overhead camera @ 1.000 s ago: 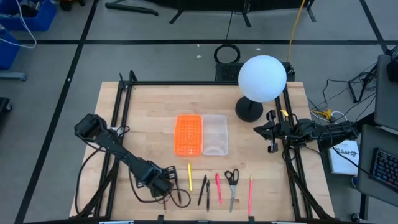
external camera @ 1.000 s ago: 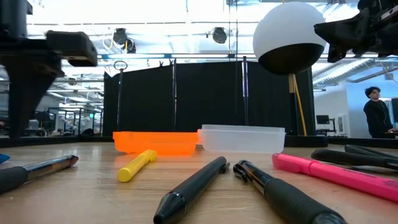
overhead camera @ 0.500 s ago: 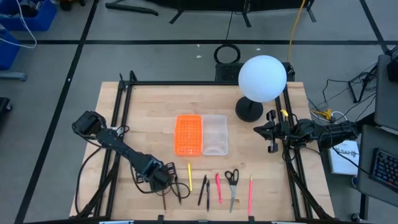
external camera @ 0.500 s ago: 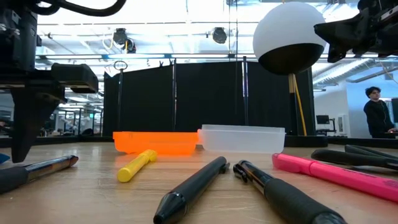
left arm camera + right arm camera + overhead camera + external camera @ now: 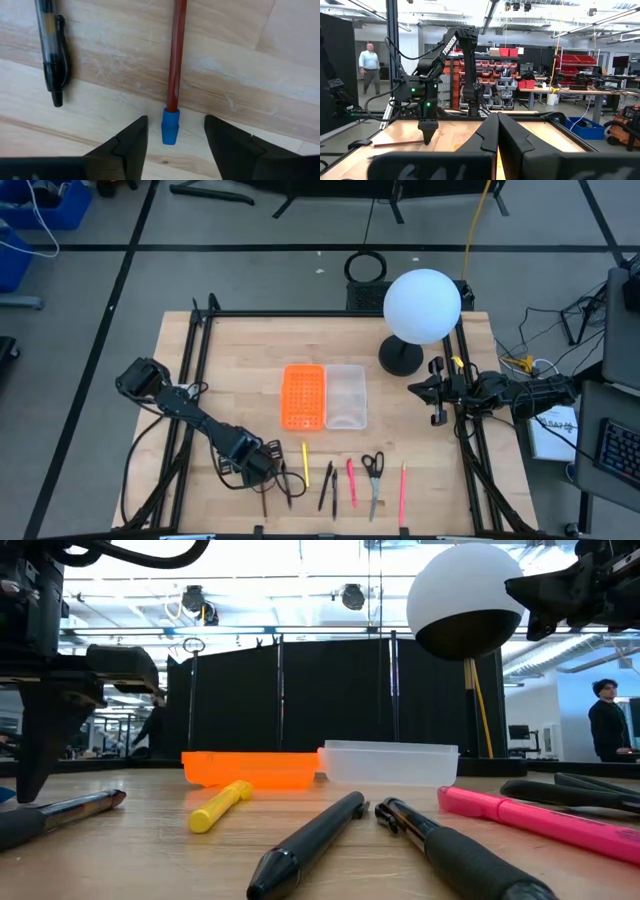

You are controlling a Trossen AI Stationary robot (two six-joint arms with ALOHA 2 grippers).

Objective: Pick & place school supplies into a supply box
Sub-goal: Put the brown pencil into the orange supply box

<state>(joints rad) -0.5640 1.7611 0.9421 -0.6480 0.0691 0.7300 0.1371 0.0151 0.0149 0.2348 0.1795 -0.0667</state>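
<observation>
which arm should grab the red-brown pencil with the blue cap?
Left. The left gripper hangs directly over the red-brown pencil, jaws open either side of its blue cap. The right gripper sits shut, raised near the lamp, away from the supplies.

Bare wood lay open across the upper left and left of the table [image 5: 230,350] in the high view. The white globe lamp [image 5: 421,306] blocked the upper right corner. At centre sat the supply box [image 5: 324,395]; below it a row of pens, pencils and scissors [image 5: 372,470] crowded the lower edge, narrow gaps between them.
</observation>
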